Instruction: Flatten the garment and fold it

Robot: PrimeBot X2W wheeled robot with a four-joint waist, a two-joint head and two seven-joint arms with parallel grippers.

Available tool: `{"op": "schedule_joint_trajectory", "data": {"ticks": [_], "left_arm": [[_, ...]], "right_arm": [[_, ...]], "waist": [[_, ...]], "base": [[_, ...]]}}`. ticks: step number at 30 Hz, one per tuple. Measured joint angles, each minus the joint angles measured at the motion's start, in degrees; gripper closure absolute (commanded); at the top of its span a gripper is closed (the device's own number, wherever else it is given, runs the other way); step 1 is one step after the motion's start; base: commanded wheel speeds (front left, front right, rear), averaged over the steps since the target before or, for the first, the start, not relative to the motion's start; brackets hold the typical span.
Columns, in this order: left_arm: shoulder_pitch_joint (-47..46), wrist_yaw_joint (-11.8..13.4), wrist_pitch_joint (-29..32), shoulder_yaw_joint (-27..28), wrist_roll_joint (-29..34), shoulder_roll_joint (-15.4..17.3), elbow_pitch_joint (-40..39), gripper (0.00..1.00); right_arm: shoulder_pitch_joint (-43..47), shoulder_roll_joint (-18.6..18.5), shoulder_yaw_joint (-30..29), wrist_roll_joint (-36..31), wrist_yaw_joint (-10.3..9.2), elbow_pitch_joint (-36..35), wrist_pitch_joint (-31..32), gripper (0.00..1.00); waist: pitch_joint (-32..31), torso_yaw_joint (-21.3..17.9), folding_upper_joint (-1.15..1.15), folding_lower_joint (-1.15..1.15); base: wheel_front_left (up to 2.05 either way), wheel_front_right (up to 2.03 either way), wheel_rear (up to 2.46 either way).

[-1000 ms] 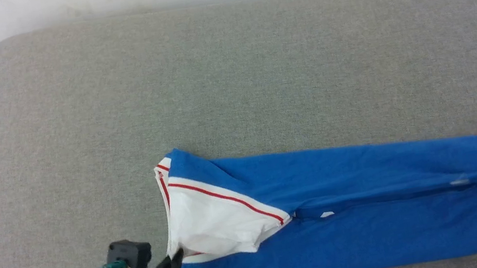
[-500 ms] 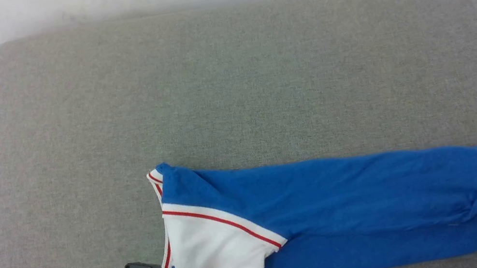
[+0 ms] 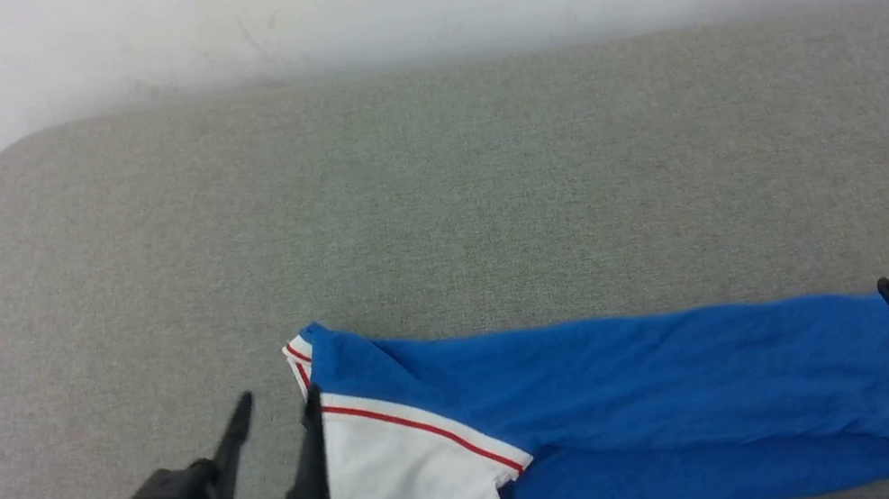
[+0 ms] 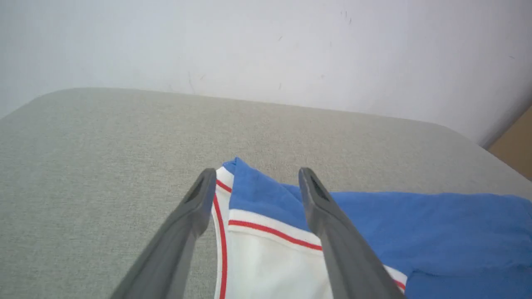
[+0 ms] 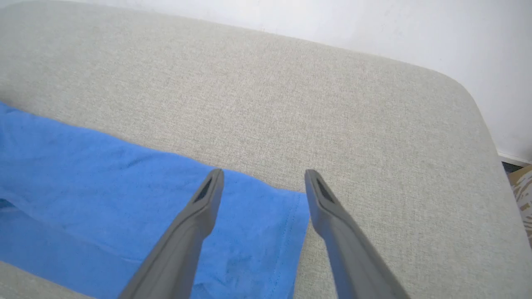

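On the garment (image 3: 659, 376), the lower layer lies mostly covered, the near-left corner behind the left hand (image 3: 278, 396).

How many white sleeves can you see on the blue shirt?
1. The white sleeve lies on top at the garment's left end, next to the left gripper. Another sleeve may be hidden inside the fold.

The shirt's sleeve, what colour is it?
The sleeve is white, edged with a red stripe; clearest in the left wrist view.
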Motion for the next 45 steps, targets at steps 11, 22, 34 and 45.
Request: {"op": "schedule_joint_trajectory", "data": {"ticks": [11,22,34,45], "left_arm": [[6.3,0.8,-1.6,20.3,16.2,-14.6,-11.4,0.00],[7.9,-5.4,-1.6,24.5,28.0,-17.7,-11.1,0.00],[7.2,-7.9,-1.6,24.3,30.3,-19.0,-8.7,0.00],[7.1,-8.3,-1.6,24.8,30.9,-19.3,-8.5,0.00]], "right_arm": [[5.3,18.3,-15.7,-9.1,-0.01,-1.2,1.4,0.00],[4.3,23.9,-22.3,-14.9,-0.01,6.8,3.6,0.00],[0.6,23.6,-22.5,-15.5,-0.01,15.6,2.5,0.07],[0.0,22.2,-21.0,-13.2,0.20,18.1,-1.6,1.00]], "waist": [[1.0,0.4,0.00,0.00],[3.5,1.2,0.00,0.01],[6.5,2.4,0.00,-0.01],[5.9,2.3,0.00,0.01]], "base": [[0.00,0.00,0.00],[0.00,0.00,0.00],[0.00,0.00,0.00],[0.00,0.00,0.00]]}}
